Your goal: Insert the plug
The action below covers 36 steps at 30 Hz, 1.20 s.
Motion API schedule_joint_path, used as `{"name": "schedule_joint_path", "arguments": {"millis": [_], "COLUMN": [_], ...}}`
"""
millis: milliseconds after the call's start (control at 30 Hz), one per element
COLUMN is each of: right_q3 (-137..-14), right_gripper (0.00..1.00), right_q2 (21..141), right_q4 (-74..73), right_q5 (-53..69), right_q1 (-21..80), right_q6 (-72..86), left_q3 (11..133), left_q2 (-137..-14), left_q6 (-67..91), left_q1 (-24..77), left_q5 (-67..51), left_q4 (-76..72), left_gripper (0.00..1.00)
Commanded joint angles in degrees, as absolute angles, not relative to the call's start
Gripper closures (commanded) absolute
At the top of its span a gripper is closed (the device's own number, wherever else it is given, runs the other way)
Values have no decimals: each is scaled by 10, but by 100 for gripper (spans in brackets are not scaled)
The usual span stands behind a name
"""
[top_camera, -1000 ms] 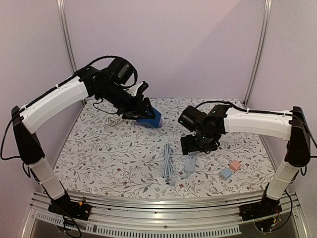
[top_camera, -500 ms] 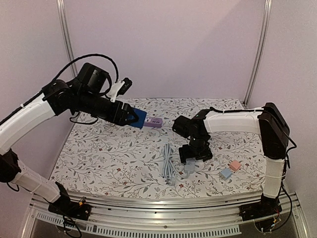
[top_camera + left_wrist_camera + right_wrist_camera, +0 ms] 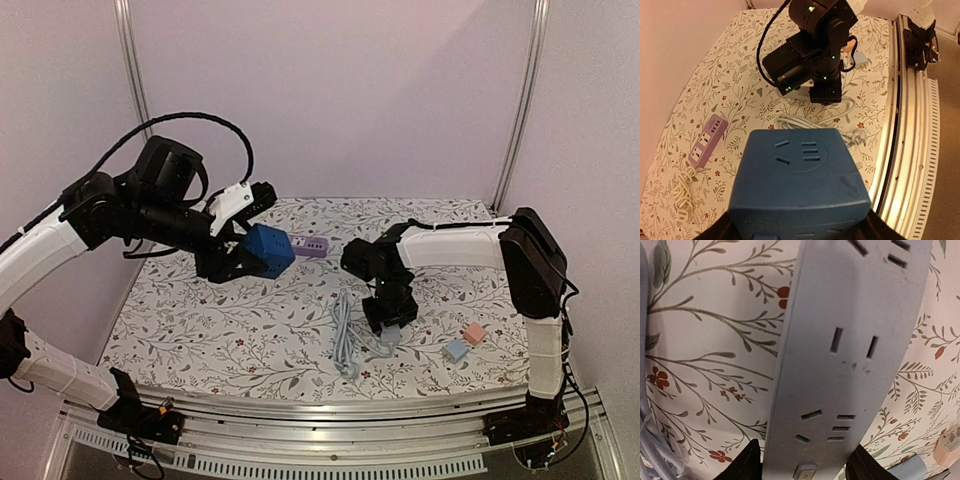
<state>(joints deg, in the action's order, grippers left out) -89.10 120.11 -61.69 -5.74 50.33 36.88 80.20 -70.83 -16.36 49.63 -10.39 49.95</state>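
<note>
Compared with one second ago, the left gripper (image 3: 250, 260) has moved back toward the left side. Its blue cube socket (image 3: 268, 250) is now lower and more to the left, and it no longer covers the purple power strip (image 3: 311, 246), which lies free on the cloth just to the right of the cube. The left jaws are in the same state as before, closed on the cube at about half of their width. In the left wrist view the cube fills the space between them, with its socket face turned up.

The right gripper (image 3: 392, 315) has come down onto the grey power strip (image 3: 845, 350). Its jaws were wide one second ago; now they are about half open and still closing, and in the right wrist view the fingers (image 3: 751, 464) are on either side of the strip. The right arm has also folded more.

The plug (image 3: 858, 135) lies on the table at the near end of the grey cable (image 3: 343, 335), just left of the grey strip. No gripper touches it.

The table (image 3: 200, 320) has a white cloth with a pattern of leaves and small red flowers. A pink block (image 3: 474, 333) and a light blue block (image 3: 457, 350) lie near the right front. A metal rail (image 3: 330, 420) runs along the near edge. The walls (image 3: 350, 100) are pale lilac, with two metal posts (image 3: 133, 90).
</note>
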Motion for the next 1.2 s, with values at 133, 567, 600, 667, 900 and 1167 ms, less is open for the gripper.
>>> {"name": "schedule_joint_path", "arguments": {"millis": [133, 567, 600, 667, 900, 1167], "right_q3": [-886, -864, -871, -887, -922, -970], "right_gripper": [54, 51, 51, 50, 49, 48], "right_q2": [1186, 1122, 1127, 1141, 1187, 1229], "right_q4": [-622, -551, -551, -551, -512, -495], "right_q5": [-85, -63, -63, -65, -56, -64], "right_q1": [506, 536, 537, 539, 561, 564], "right_q6": [223, -58, -72, -102, -218, -230], "left_q3": [827, 848, 850, 852, 853, 838], "left_q2": [-710, -742, -746, -753, -750, -723], "left_q6": [-289, -410, -414, -420, -424, -410], "left_q1": [504, 501, 498, 493, 470, 457], "left_q5": [-171, -178, -179, -182, -192, -179], "left_q4": [536, 564, 565, 567, 585, 609], "left_gripper": [100, 100, 100, 100, 100, 100]}}
